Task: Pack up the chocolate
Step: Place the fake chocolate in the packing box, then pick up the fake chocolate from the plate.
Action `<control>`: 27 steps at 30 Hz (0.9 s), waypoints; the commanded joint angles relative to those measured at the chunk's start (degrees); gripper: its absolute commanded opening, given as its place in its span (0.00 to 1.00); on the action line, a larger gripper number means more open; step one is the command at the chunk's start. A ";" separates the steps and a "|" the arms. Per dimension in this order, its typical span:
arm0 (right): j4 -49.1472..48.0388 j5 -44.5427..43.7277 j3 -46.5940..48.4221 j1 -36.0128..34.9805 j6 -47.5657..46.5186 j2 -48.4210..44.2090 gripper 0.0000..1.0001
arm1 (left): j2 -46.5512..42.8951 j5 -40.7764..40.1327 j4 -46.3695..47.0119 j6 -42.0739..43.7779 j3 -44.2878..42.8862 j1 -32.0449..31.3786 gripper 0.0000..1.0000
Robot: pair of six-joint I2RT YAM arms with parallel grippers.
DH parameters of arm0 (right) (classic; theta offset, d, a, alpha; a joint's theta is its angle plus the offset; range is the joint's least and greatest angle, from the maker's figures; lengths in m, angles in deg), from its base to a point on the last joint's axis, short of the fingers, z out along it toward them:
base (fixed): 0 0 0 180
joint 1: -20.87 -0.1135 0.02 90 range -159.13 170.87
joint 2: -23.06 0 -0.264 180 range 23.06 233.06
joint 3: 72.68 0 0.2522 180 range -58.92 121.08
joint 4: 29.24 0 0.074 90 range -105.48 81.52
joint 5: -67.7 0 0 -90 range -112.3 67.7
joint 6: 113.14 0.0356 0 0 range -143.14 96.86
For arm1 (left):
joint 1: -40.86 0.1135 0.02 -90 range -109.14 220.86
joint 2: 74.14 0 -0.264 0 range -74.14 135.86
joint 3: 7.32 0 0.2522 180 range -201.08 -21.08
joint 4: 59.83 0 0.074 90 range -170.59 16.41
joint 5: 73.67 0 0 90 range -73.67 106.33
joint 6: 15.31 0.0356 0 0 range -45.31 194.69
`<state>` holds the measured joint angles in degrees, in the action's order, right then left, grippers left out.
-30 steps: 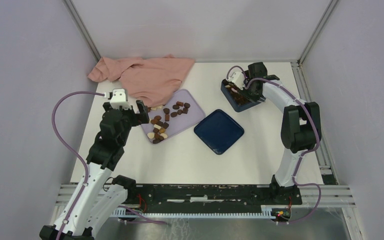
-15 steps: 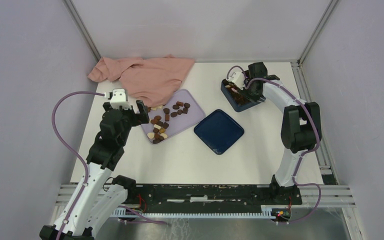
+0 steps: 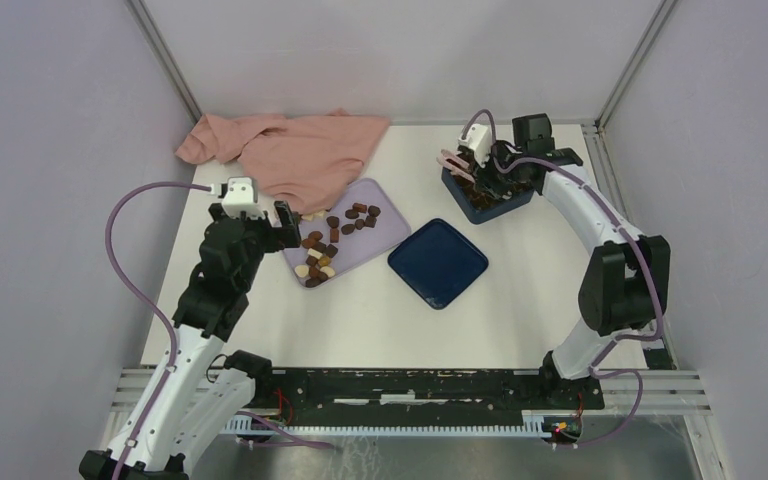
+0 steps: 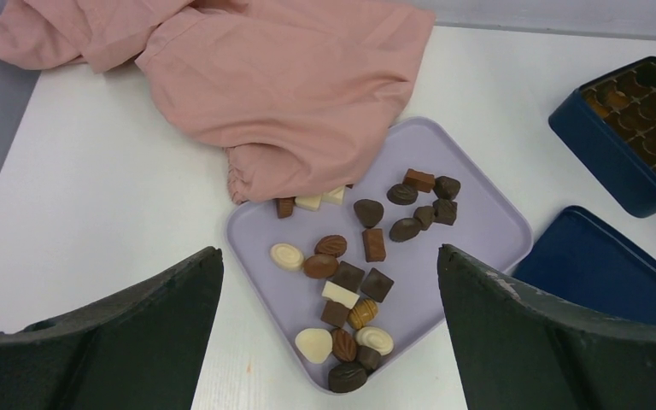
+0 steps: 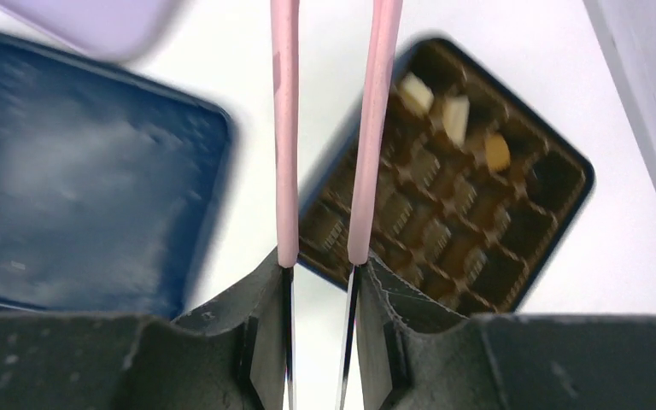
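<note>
Packing had barely begun. Three pale pieces [image 5: 455, 120] sat in cells near the upper right corner of the box [image 5: 582, 162] in the right wrist view; the other cells visible there looked empty, though blur hid some. Most of the chocolate [image 4: 348, 276], roughly twenty dark, brown and cream pieces, lay loose on the tray [image 4: 487, 231] at the centre of the left wrist view. A few of them at the upper edge were tucked against the cloth [image 4: 290, 77], which overlapped the tray's upper corner. The lid [image 3: 438, 263] lay open-side up on the worktop [image 3: 380, 310] between tray and box in the top view, touching neither. By my judgement nearly all the work remained: moving the pieces one at a time, then fitting the lid.

The right gripper [image 5: 318, 273] was clamped on pink tongs [image 5: 285, 128], whose two arms ran nearly parallel up the frame, over the box's left edge. Their tips were out of that view and too small in the top view, so I could not tell whether they carried a piece.

The left gripper [image 4: 329, 254] stood fully spread and held nothing, at the left of the tray in the top view, its jaws framing the loose pieces without touching them.
</note>
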<state>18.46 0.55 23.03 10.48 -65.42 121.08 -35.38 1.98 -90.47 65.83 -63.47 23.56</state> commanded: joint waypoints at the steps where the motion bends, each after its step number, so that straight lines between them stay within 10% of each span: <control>1: -6.42 20.69 -2.38 -0.48 9.08 -4.46 0.34 | 0.86 5.44 3.46 -1.32 -1.36 0.35 1.00; 6: -21.61 32.65 -10.18 -1.06 25.81 -7.80 0.34 | 3.46 19.30 5.98 -13.71 -5.40 0.37 1.00; 14: -44.89 37.07 -19.71 -6.94 48.95 -8.26 0.33 | 8.82 28.66 25.22 -57.27 6.22 -1.20 1.00; 23: -46.06 36.27 -20.33 -13.69 51.41 -5.64 0.33 | 13.35 4.77 21.25 -51.97 1.20 -18.49 1.00; 27: -23.96 25.38 -11.11 -16.29 31.95 -2.66 0.33 | 15.02 1.55 15.61 -45.25 -2.03 -18.61 1.00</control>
<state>-21.02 34.61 3.12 -3.86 -18.32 115.61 -21.39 11.47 -71.92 16.13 -60.76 4.92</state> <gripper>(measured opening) 0.341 0.997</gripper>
